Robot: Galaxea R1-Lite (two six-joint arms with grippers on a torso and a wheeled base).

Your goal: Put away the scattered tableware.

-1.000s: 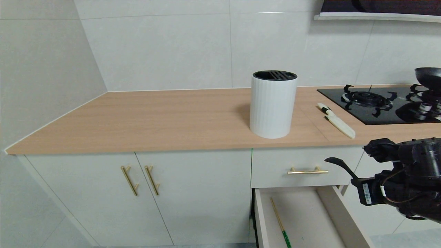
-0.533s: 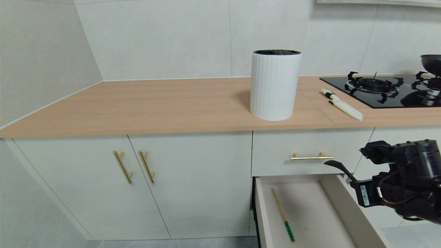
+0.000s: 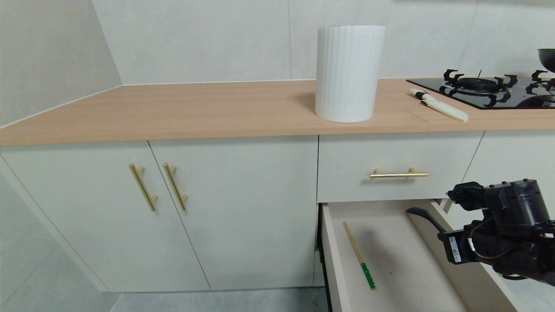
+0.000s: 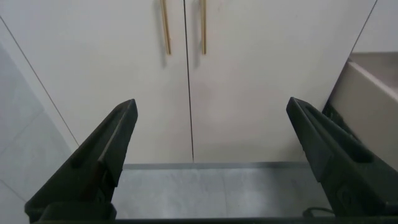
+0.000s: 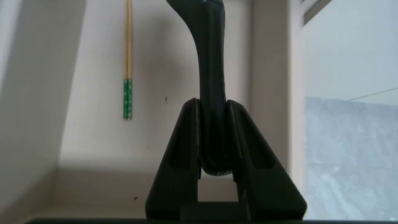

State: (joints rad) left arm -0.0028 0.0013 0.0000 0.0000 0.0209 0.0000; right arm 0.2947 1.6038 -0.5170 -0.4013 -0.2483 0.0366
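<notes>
My right gripper is shut on the handle of a black utensil, which sticks out over the open drawer near its right wall. From the right wrist, the utensil runs straight out between the fingers above the drawer floor. A pair of wooden chopsticks with green ends lies on the drawer floor to the left of the utensil; the right wrist view also shows the chopsticks. My left gripper is open, low in front of the cabinet doors.
On the wooden counter stand a white ribbed knife holder and, to its right, a cream knife beside the black gas hob. A closed drawer with a brass handle sits above the open one. Cabinet doors are shut.
The head camera has sunk, so the counter has risen in the picture. My right gripper with the black utensil is still over the open drawer.
</notes>
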